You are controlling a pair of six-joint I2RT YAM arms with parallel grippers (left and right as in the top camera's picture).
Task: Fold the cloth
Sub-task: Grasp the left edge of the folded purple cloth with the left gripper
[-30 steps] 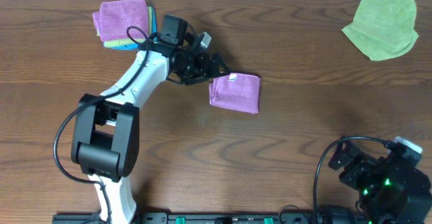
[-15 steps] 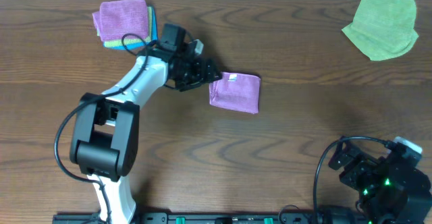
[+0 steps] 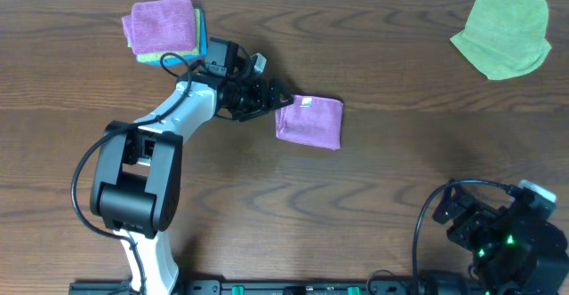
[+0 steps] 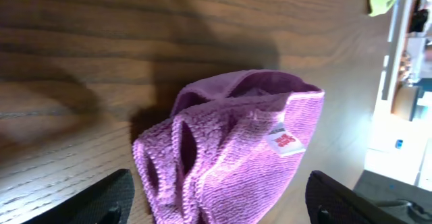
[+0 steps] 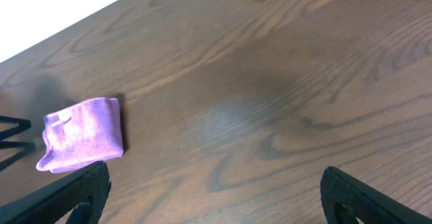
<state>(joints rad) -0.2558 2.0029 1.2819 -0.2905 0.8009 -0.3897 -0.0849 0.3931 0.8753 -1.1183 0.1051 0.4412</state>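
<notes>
The cloth (image 3: 311,124) is lying on the desk (image 3: 373,179) just right of centre in the upper half of the overhead view, already doubled into a compact rectangle with its white tag (image 4: 284,142) facing up. The left gripper (image 3: 277,99) is hovering at the cloth's upper-left corner, its fingers (image 4: 101,200) standing wide apart and holding nothing; from the wrist view the cloth is sitting ahead of them, not pinched. The right gripper (image 5: 214,196) is resting at the lower right of the overhead view, spread fully and empty, well apart from the work.

The step in hand looks like the finish of a fold - the release and check, not a fresh grasp. The near edge is bulging in soft loops instead of lying flat, so the next move probably calls for pressing or tucking that edge, or pinching both layers cleanly for one more fold - without dragging the bundle. The stack of folded cloths (image 3: 162,27) at upper left and the lime-green cloth (image 3: 502,33) at upper right are sitting clear of this.
</notes>
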